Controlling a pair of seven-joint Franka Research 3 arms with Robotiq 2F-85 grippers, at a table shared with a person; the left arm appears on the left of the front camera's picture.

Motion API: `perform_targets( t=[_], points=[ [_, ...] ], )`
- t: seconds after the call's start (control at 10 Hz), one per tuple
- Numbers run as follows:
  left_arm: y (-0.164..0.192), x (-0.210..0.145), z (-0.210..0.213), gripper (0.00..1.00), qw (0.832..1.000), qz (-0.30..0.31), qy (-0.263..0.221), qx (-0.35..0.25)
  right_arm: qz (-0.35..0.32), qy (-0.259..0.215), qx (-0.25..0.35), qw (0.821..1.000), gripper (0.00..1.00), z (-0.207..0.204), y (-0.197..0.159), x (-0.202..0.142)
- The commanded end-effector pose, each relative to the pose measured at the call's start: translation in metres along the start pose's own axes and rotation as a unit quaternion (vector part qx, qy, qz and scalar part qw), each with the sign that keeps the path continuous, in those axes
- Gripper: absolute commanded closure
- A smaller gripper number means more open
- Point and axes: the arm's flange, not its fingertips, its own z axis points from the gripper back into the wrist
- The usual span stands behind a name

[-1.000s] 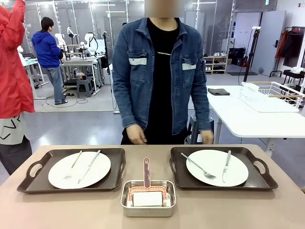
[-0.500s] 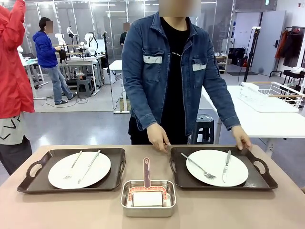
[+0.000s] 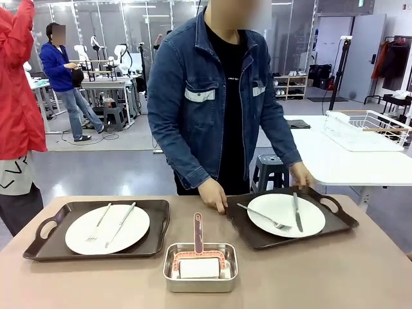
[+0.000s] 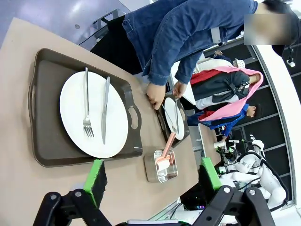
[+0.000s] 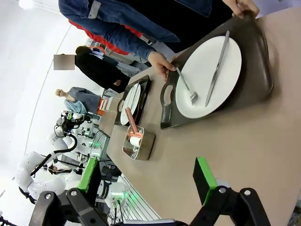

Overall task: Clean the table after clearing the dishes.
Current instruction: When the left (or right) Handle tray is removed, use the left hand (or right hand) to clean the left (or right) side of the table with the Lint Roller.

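Table (image 3: 309, 277): two trays (image 3: 158, 215), two plates (image 3: 136, 232)

No legible text, no readable labels, numbers, signs

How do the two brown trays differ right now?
The left tray lies flat and square on the table, untouched. The right tray is gripped by the person's hands and sits skewed, seemingly being lifted. The left plate has its cutlery close together, while on the right plate fork and knife lie apart. Both trays are dark brown, have handles and carry one white plate.
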Motion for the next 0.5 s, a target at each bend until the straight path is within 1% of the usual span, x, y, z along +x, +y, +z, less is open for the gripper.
perform_targets(
  t=[0.0,0.4],
  points=[
    [0.0003,0.0009,0.0024,0.00,1.000,-0.007,-0.004,-0.008,0.004,-0.001,0.002,1.000,0.00,0.0002,0.0031,0.0010],
    [0.0003,0.0009,0.0024,0.00,1.000,-0.007,-0.004,-0.008,0.004,-0.001,0.002,1.000,0.00,0.0002,0.0031,0.0010]
  ],
)
